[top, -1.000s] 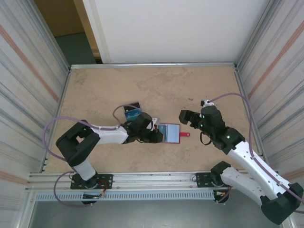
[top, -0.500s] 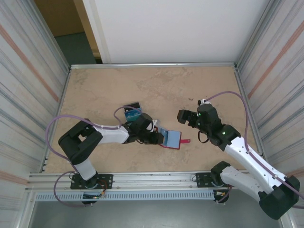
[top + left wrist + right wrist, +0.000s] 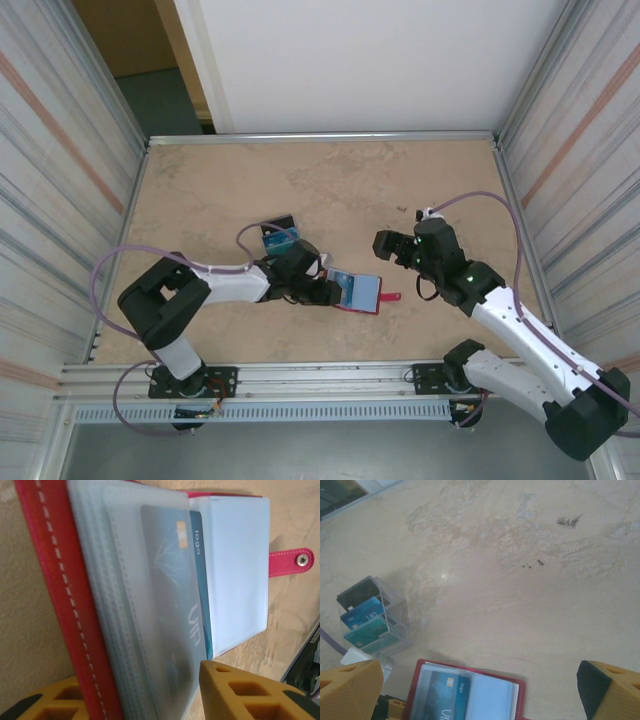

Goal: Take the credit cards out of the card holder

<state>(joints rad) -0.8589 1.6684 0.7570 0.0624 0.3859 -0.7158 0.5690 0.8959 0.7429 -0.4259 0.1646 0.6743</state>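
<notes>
The dark-red card holder lies open on the table, its red tab pointing right. In the left wrist view its red cover and frosted sleeves fan out, with a blue credit card inside the top sleeve and a pale panel beyond. My left gripper is at the holder's left edge; its yellow fingers stand apart with the cover and sleeves between them. My right gripper hovers open above and right of the holder, the card visible below it.
A clear card stand with dark, blue and teal cards sits just behind my left wrist. Metal walls close in the table on both sides, and a rail runs along the near edge.
My left jaws have widened. The card holder has slid slightly toward me and turned a little clockwise. My right gripper has drifted a bit to the left.
</notes>
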